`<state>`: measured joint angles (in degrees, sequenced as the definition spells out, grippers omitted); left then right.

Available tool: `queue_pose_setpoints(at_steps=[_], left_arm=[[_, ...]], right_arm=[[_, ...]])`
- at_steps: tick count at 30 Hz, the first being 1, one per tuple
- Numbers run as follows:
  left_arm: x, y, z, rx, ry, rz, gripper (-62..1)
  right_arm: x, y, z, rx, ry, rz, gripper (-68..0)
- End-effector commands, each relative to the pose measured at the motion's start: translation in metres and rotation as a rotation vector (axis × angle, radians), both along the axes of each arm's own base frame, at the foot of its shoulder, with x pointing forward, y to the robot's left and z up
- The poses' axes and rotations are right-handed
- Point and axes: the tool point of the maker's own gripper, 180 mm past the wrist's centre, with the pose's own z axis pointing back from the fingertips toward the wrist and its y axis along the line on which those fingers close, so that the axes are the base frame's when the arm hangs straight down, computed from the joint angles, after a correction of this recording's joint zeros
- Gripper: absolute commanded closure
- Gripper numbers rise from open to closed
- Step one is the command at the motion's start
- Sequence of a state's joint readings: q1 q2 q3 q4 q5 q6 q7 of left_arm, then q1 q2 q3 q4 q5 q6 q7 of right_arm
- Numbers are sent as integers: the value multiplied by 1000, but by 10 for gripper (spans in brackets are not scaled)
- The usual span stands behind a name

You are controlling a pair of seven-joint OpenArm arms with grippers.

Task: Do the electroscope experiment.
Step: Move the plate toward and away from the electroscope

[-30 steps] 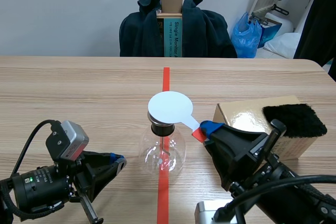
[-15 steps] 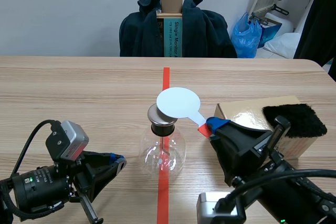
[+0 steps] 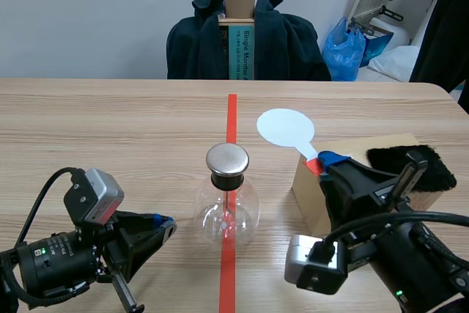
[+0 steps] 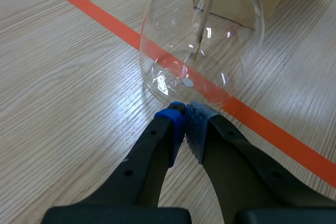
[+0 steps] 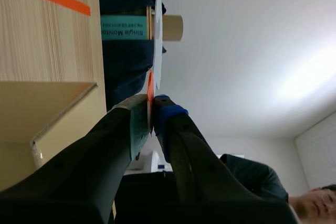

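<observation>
Pinching the paddle (image 3: pixel 285 128) by its red handle end, my right gripper (image 3: pixel 322 163) holds it in the air above the box's (image 3: pixel 306 196) left corner, the white disc touching nothing. The paddle's long axis runs from my fingertips up and away toward the table's far side, leaning left toward the tape line. The flask (image 3: pixel 227 210) stands on that line, to the disc's left and nearer me, its metal cap (image 3: pixel 227 159) bare and clear of the disc. The fur (image 3: pixel 440 170) lies on the box just to my right. My left gripper (image 3: pixel 163 226), pressed together on nothing, sits low beside the flask's base. Cap or fur, I judge either target falls to the right arm.
</observation>
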<state>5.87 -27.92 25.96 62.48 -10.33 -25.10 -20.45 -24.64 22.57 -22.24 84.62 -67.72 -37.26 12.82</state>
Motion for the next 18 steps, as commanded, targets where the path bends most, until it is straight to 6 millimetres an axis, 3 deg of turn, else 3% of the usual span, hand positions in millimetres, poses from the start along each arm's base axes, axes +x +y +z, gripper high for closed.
queue_pose_setpoints(at_steps=[1,9,18], left_arm=[[5,-4,10,-33,-29,4,-32],[5,-4,10,-33,-29,4,-32],[5,-4,10,-33,-29,4,-32]], right_arm=[[6,-4,8,0,-32,-11,-6],[8,-9,8,1,-32,-41,-7],[-3,11,8,-19,-41,86,-7]])
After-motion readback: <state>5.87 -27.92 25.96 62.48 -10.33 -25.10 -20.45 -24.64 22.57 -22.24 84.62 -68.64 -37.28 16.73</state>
